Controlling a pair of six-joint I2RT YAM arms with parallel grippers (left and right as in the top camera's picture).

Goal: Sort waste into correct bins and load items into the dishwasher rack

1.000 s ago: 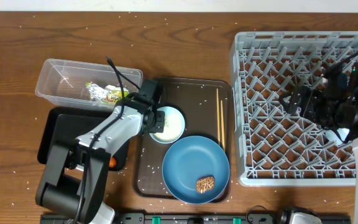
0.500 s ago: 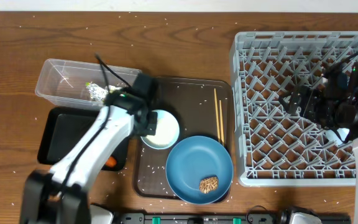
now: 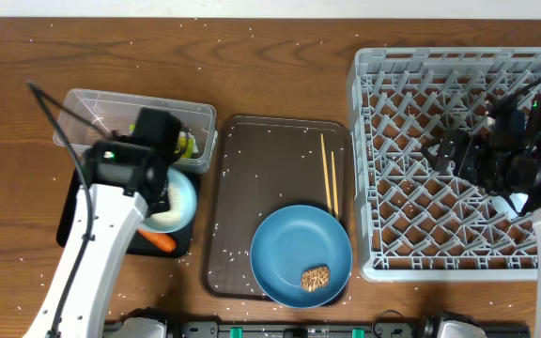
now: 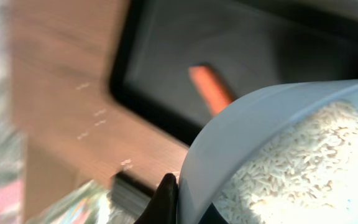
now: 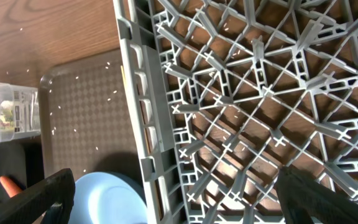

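Note:
My left gripper (image 3: 162, 188) is shut on the rim of the small white bowl (image 3: 175, 202) and holds it over the shallow black tray (image 3: 73, 202). The left wrist view shows white rice (image 4: 291, 155) in the bowl, my finger (image 4: 166, 199) on its rim, and the orange carrot (image 4: 210, 87) on the black tray below. The carrot also shows in the overhead view (image 3: 161, 241). The yellow-green wrapper (image 3: 188, 145) lies in the clear tub (image 3: 92, 117). The blue plate (image 3: 301, 253) holds the brown food chunk (image 3: 315, 278). The chopsticks (image 3: 329, 174) lie beside it. My right gripper (image 5: 185, 199) is open over the grey rack (image 3: 458, 84).
The dark brown serving tray (image 3: 270, 169) sits between the bins and the rack, under the plate and chopsticks. Rice grains are scattered over the wooden table (image 3: 252, 66) and the serving tray. My left arm covers part of the clear tub.
My left gripper has carried the white bowl left, off the brown serving tray and over the black tray. The blue plate has shifted slightly. The right arm has not moved.

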